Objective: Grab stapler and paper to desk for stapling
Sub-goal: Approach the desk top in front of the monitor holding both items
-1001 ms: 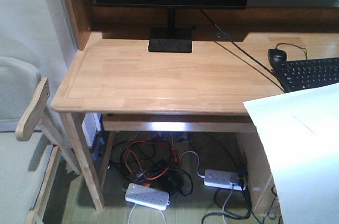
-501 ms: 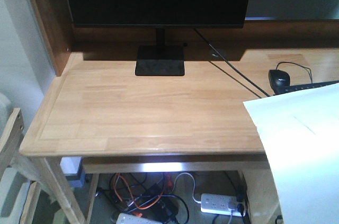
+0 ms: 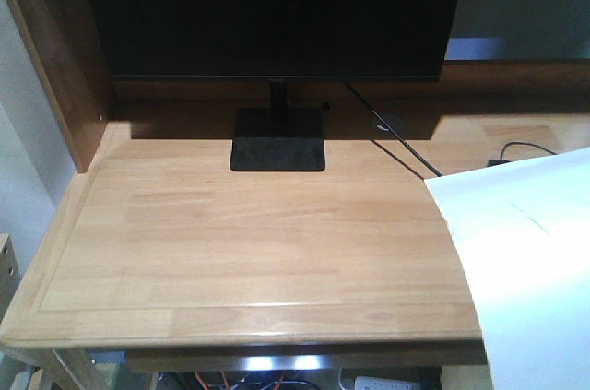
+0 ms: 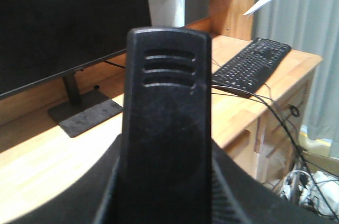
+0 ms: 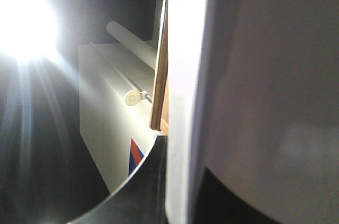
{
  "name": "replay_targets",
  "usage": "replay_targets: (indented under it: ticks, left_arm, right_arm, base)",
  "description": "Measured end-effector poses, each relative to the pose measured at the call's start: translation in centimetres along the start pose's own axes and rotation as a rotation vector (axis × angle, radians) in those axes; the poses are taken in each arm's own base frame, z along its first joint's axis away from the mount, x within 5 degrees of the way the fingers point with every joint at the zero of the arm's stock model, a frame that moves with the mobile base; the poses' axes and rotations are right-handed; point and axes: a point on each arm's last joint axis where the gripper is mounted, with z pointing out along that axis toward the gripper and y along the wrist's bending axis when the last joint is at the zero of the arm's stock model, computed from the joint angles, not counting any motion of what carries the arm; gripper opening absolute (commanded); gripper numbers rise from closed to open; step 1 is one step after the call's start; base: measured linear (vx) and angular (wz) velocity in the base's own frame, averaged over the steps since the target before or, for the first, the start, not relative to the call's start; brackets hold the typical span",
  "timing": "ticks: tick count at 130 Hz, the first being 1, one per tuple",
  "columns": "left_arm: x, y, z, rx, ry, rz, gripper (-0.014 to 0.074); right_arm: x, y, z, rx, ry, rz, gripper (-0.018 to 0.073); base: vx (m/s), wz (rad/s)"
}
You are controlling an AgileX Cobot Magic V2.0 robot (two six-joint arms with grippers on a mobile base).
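White paper [image 3: 530, 270] overlapping desk [image 3: 230, 252], black monitor [image 3: 277, 12] behind

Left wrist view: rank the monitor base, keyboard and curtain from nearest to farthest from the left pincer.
1. Monitor base, on the desk, left.
2. Keyboard, farther along the desk, right.
3. Curtain, beyond the desk's end, far right.

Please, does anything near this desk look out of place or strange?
Yes: the white paper sheet is not lying on the desk; it hangs in the air and hides the right side of it. Nothing else stands out.
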Motion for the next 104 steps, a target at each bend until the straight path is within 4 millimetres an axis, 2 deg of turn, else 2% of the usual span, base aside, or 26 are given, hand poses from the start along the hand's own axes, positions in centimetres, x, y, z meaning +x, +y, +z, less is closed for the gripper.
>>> replay_targets:
  ticks: [104]
  left_arm:
    - [0.0,0.0,0.0,0.0,0.0,0.0,-0.0006]
  right_arm:
    - [0.0,0.0,0.0,0.0,0.0,0.0,-0.0006]
  base:
    - [0.12,0.03]
